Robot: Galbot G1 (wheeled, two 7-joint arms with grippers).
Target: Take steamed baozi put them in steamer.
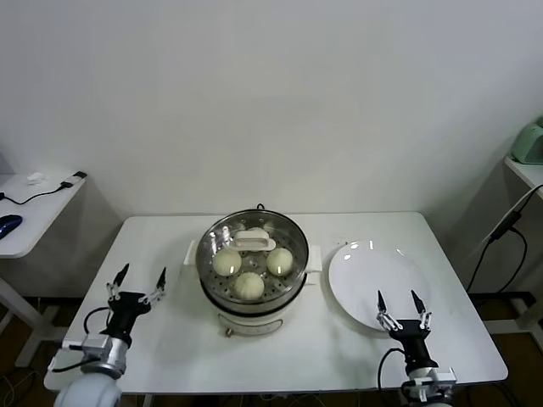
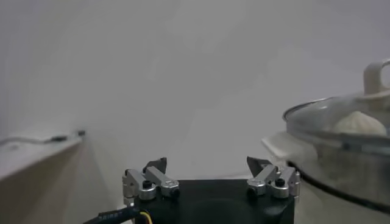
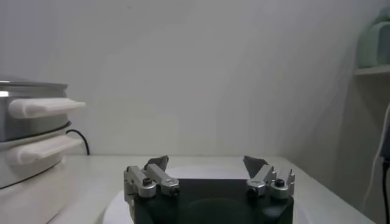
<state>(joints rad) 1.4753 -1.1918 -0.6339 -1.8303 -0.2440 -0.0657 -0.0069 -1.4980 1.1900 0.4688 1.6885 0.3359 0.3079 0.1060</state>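
Observation:
The steamer [image 1: 219,298] stands mid-table with a glass lid [image 1: 255,243] on it. Three cream-white baozi [image 1: 226,261] [image 1: 280,260] [image 1: 249,285] lie on its perforated tray, and a fourth is partly hidden behind the lid handle. In the left wrist view the steamer [image 2: 341,176] shows one baozi [image 2: 358,123] under the lid. My left gripper [image 1: 142,275] [image 2: 207,165] is open and empty, left of the steamer. My right gripper [image 1: 397,303] [image 3: 206,163] is open and empty over the front edge of the white plate [image 1: 356,271].
The white plate has nothing on it; it also shows in the right wrist view [image 3: 113,210], with the steamer's side handles [image 3: 42,107] to one side. A side table [image 1: 34,212] with cables stands at far left. A shelf with a green object [image 1: 530,144] is at far right.

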